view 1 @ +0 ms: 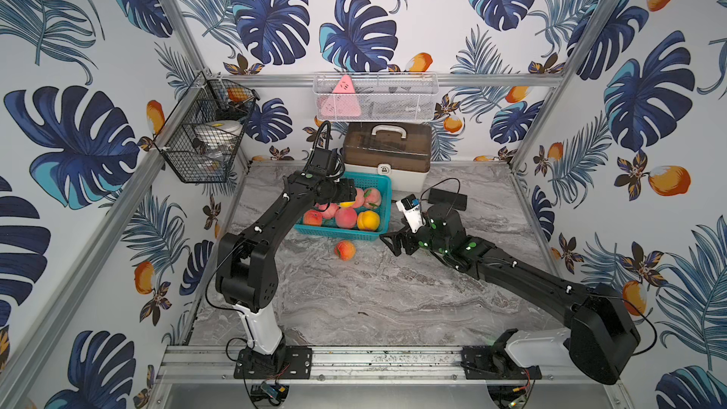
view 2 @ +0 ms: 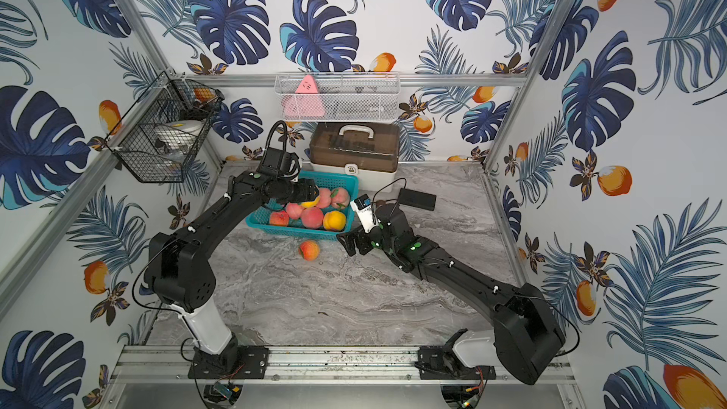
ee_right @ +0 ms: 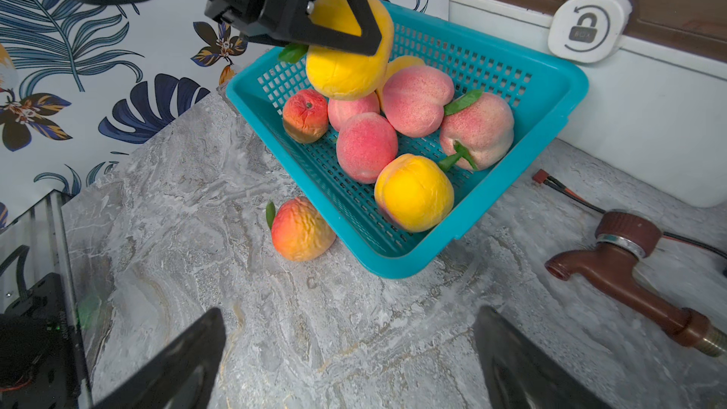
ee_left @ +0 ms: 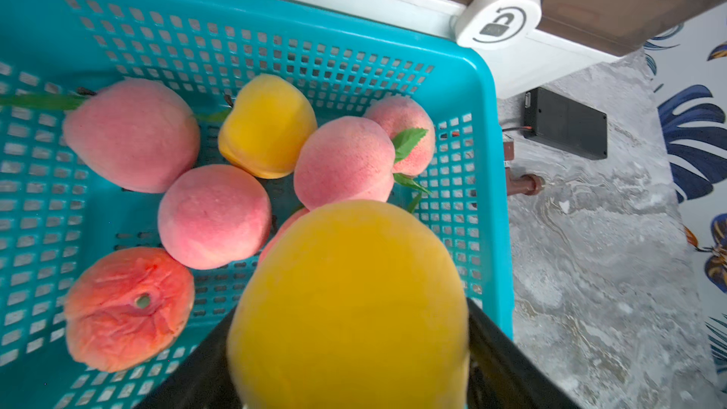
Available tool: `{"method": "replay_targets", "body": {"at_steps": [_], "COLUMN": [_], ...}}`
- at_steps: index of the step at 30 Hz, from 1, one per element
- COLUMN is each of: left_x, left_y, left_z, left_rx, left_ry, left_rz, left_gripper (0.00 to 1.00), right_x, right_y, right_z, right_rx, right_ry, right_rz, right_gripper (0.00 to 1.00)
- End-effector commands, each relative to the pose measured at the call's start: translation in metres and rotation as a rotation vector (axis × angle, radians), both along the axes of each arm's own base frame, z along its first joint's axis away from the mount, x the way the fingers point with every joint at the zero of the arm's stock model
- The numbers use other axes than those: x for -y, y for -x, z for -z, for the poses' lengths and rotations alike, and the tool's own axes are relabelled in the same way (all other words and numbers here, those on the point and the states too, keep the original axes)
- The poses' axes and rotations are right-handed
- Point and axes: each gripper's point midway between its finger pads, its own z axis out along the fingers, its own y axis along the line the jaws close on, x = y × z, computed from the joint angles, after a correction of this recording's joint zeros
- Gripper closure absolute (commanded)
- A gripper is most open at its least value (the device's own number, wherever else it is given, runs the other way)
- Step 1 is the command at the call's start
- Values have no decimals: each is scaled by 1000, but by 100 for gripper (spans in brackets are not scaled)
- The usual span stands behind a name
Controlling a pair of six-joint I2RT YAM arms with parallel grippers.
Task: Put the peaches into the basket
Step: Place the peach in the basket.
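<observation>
- Left gripper (ee_right: 351, 35): jaws partly closed, clamped on a yellow peach (ee_right: 346, 72).
- Directly beneath it: the basket (ee_right: 397, 269), with several peaches (ee_right: 366, 147) lying inside.
- Right gripper (ee_right: 350, 312): jaws wide apart, empty, over the table (ee_right: 165, 198).
- Ahead of it: one orange-red peach (ee_right: 301, 230) on the table, just beside the basket.
</observation>
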Motion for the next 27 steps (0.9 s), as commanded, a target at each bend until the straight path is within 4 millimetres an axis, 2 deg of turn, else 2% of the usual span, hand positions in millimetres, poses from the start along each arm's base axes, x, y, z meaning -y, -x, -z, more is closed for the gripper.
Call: {"method": "replay_targets", "body": {"at_steps": [1,17,27], "left_x": [-13,-42,-55], "left_y": [-17,-57,-63], "left_z": [-5,20,31], "left_rx": [76,133,116], "left_ry": [-53,-217,-279], "left_rz": [-66,-192,-251], "left_gripper": [30,30,31], "right_x": [-5,-3,-3], "right_y": [0,2,2], "right_z": [-3,-6,-6], "right_rx": [-10,-14,-19], "right_ry": [-11,-24,-28], "right_rz": [-18,-18,-20], "right_gripper": [0,0,0]}}
